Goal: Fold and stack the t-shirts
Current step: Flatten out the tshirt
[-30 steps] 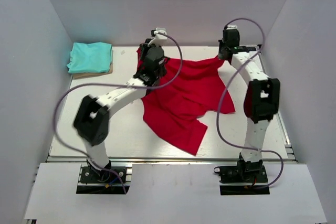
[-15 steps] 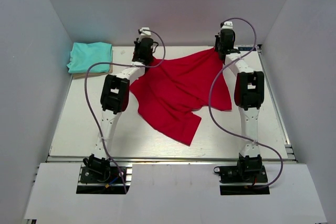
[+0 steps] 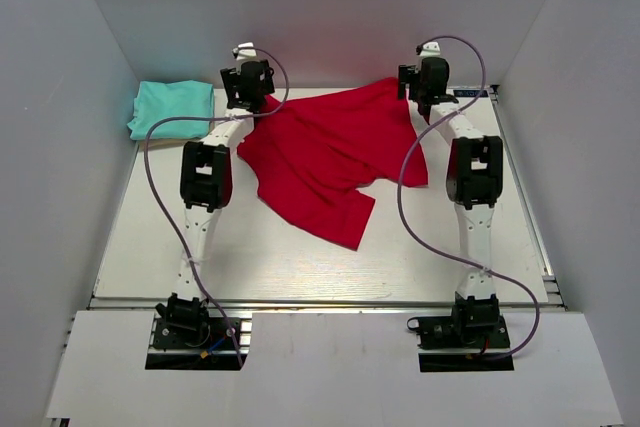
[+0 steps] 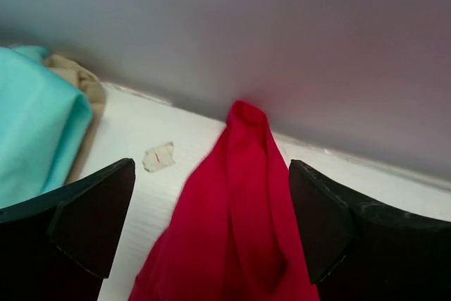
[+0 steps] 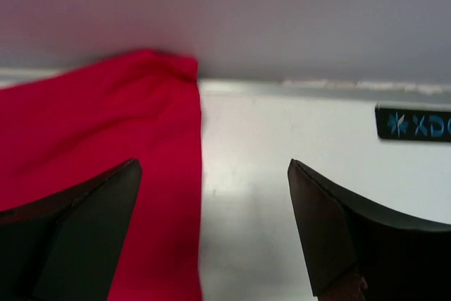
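White-walled booth enclosing pale bench point(image 3: 150, 227). Lying rumpled across its far half: bright red cloth t-shirt point(image 3: 330, 152), long axis running left to right, one far corner sitting right at each claw. Gaping wide and gripping nothing: left claw point(image 3: 250, 77) and right claw point(image 3: 425, 77). Resting at far left, nearer the left arm: neatly folded teal cloth t-shirt point(image 3: 172, 107).

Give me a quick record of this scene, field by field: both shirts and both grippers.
red t-shirt: unfolded and wrinkled, spread across the far middle of the table
teal t-shirt: folded, far left corner, apart from the red one
left gripper: open, at the red shirt's far left corner
right gripper: open, at its far right corner
stack: already begun
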You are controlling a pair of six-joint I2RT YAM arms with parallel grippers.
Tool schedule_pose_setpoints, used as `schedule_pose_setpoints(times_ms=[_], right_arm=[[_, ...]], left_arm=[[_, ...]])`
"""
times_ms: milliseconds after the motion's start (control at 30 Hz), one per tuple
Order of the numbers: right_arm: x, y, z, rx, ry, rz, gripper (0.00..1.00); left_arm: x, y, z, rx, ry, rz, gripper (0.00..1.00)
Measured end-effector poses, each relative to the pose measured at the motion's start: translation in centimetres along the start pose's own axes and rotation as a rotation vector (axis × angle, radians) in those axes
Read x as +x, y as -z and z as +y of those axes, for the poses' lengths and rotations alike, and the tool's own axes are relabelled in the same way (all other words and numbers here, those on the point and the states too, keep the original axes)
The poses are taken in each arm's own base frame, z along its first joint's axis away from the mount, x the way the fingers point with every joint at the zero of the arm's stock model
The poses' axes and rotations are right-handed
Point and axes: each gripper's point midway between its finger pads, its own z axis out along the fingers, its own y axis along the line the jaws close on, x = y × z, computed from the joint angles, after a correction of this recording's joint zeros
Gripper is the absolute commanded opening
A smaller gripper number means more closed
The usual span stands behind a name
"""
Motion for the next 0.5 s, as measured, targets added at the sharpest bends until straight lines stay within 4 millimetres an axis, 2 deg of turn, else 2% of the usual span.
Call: schedule_pose_setpoints(times_ms=[133, 233, 300, 367, 433, 500], right_arm=[[0.4, 3.8, 0.2, -0.019, -0.044, 0.114, 0.90], [-0.7, 8.0, 0.5, -0.050, -0.097, 0.162, 0.90], [-1.2, 10.9, 1.0, -0.075, -0.129, 0.183, 0.90], [-0.7, 13.4, 1.4, -0.094, -0.154, 0.213, 0.90], [0.9, 15.1, 1.7, -0.101, -0.174, 0.269, 0.90], [3.7, 16.2, 2.0, -0.098, -0.187, 0.359, 0.90]], left_arm=[[1.2, 1.5, -1.4, 0.109, -0.018, 0.093, 1.00], [1.5, 4.2, -2.7, 0.211, -0.035, 0.187, 1.00], [1.1, 6.7, -3.3, 0.271, -0.041, 0.244, 1.00], [1.1, 10.3, -3.9, 0.343, -0.038, 0.312, 1.00], [1.2, 14.1, -4.7, 0.430, -0.036, 0.373, 1.00], [1.9, 18.0, -5.6, 0.509, -0.053, 0.434, 1.00]])
